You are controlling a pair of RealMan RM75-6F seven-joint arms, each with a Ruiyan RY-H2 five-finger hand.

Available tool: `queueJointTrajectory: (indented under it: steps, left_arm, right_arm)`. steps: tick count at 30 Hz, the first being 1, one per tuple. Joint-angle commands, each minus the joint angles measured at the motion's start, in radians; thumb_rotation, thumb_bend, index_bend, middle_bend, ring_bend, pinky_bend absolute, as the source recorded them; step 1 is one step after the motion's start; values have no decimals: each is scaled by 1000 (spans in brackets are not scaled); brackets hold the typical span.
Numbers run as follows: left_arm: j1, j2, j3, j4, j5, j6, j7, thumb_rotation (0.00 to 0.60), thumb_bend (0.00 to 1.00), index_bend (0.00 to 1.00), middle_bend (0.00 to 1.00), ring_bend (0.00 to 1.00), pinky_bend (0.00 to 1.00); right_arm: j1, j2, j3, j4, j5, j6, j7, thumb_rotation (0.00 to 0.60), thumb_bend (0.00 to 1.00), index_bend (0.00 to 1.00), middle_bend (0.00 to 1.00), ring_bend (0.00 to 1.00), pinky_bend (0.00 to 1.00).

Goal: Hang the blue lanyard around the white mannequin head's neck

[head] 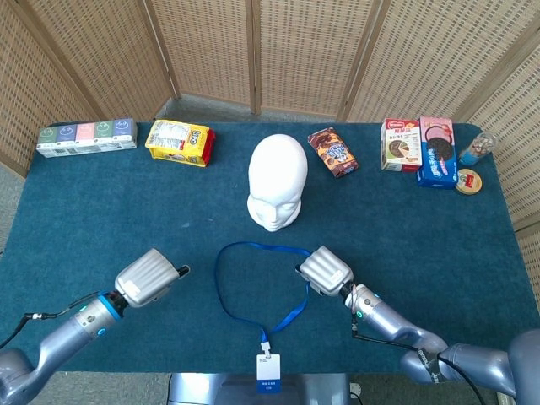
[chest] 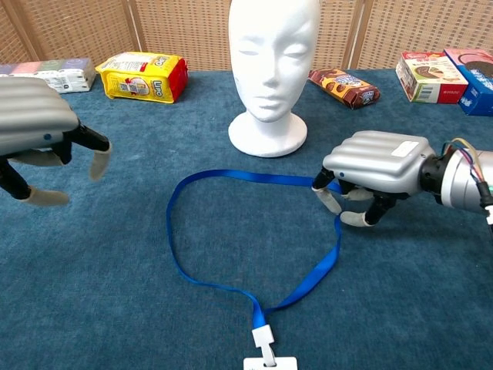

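Note:
The white mannequin head [head: 277, 181] [chest: 269, 54] stands upright at the middle of the blue table. In front of it the blue lanyard [head: 218, 283] [chest: 176, 254] lies in a loop, its white badge [head: 268, 369] at the near edge. My right hand [head: 326, 270] [chest: 373, 162] rests palm down at the loop's right side, its curled fingers pinching the strap. My left hand [head: 148, 277] [chest: 35, 123] hovers left of the loop, fingers apart, holding nothing.
Along the back edge are a row of small cartons [head: 87, 136], a yellow snack bag [head: 178, 142], a brown cookie pack [head: 332, 152], two snack boxes [head: 403, 144] and a small jar [head: 477, 150]. Wicker screens stand behind the table.

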Motion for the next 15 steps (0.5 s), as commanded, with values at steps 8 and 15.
queueJointTrajectory:
  steps: [8, 15]
  left_arm:
    - [-77, -51, 8, 44, -31, -82, 7, 595, 243, 474, 1000, 1000, 1000]
    - [-132, -95, 0, 67, -64, -140, 37, 595, 242, 474, 1000, 1000, 1000]
  right_arm:
    - [9, -21, 2, 16, 3, -15, -1, 600, 446, 712, 1000, 1000, 1000]
    - [10, -32, 4, 28, 7, -17, 1, 600, 447, 714, 1000, 1000, 1000]
